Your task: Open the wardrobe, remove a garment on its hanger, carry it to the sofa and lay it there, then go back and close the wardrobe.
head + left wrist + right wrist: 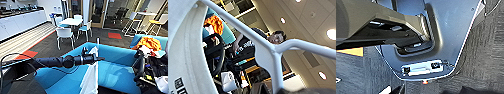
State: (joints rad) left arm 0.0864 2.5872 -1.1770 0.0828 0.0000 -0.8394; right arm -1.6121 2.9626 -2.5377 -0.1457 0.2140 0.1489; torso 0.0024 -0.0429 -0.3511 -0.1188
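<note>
Blue sofa (112,72) — white garment (90,77)

An office break room: a long counter (22,18) with white cabinets along one wall, café tables (71,21) with white chairs (64,33), a blue sofa (112,65), carpet tiles.

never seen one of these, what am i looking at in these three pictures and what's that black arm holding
It is a wheeled robot with two arms. The head view comes from a camera high on it, looking down. Its left arm reaches over a blue sofa, and the left gripper carries a white T-shirt on a hanger, hanging above the seat. The left wrist view is a camera on that arm: the white bars are the hanger, seen close, with a person behind. The right wrist view looks down past robot parts at dark carpet. Orange cloth lies on the sofa's far end, and white chairs stand behind.
</note>
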